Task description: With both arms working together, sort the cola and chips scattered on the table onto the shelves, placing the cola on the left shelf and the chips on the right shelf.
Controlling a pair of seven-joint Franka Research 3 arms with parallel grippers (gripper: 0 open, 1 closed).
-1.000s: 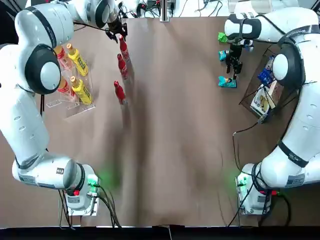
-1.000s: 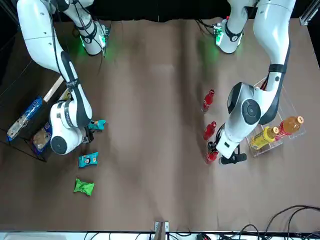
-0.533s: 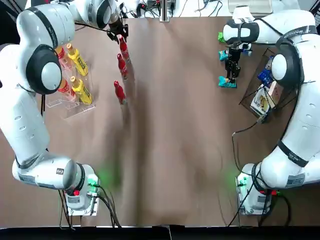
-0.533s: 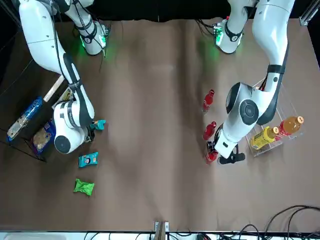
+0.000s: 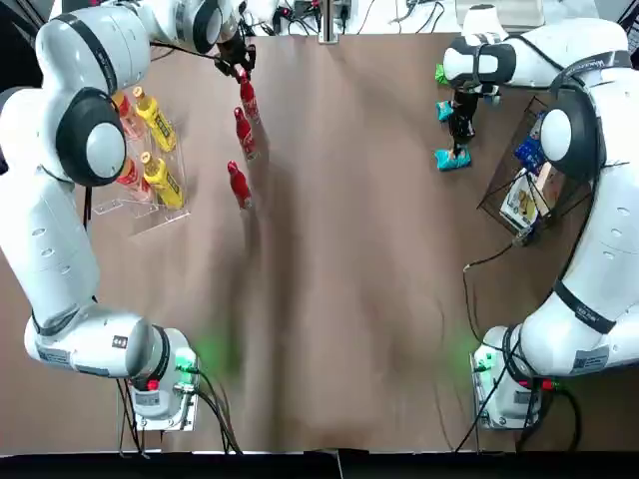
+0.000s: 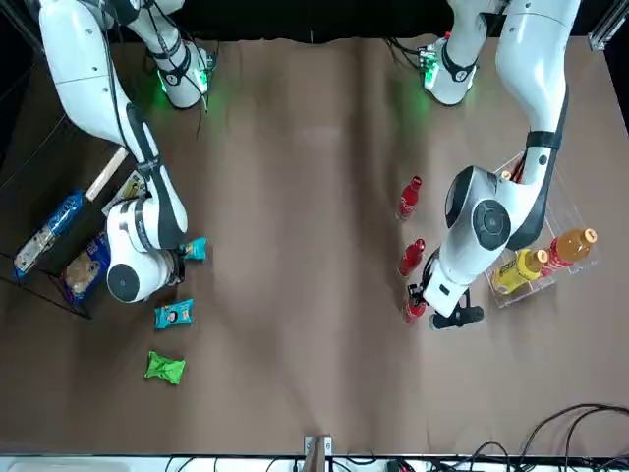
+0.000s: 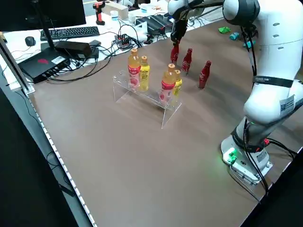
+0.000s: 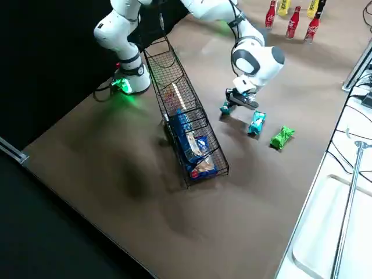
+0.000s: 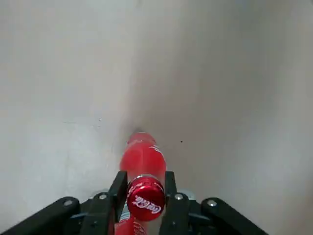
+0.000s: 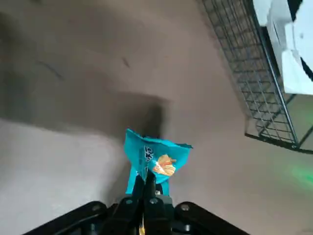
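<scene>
Brown tabletop [image 5: 339,279] seen from overhead, with both arm bases at its near edge, each showing a green light. The left pincer [image 9: 145,196] is closed on the neck of the farthest of 3 cola bottles [image 5: 246,100]; in the left wrist view its fingers [image 9: 117,191] clasp the bottle just below the red cap. The other 2 cola bottles [image 5: 244,132] stand upright on the tabletop in a loose row, beside the left shelf [image 5: 135,205], a clear acrylic rack holding 2 orange bottles [image 5: 125,115] and 2 yellow bottles [image 5: 160,180]. The right pincer [image 10: 146,188] is pinched shut on 1 teal chips bag [image 10: 155,159], still resting on the tabletop. A second teal bag [image 6: 173,314] and the green bag [image 6: 165,368] lie flat near it, toward the far edge of the tabletop. The right shelf [image 8: 186,116], a dark wire-mesh rack, stands at the robot's right edge of the tabletop and contains blue and white packets [image 8: 189,139]. Beyond the tabletop, the left side view shows a bench with a keyboard [image 7: 68,32], cables and black equipment.
</scene>
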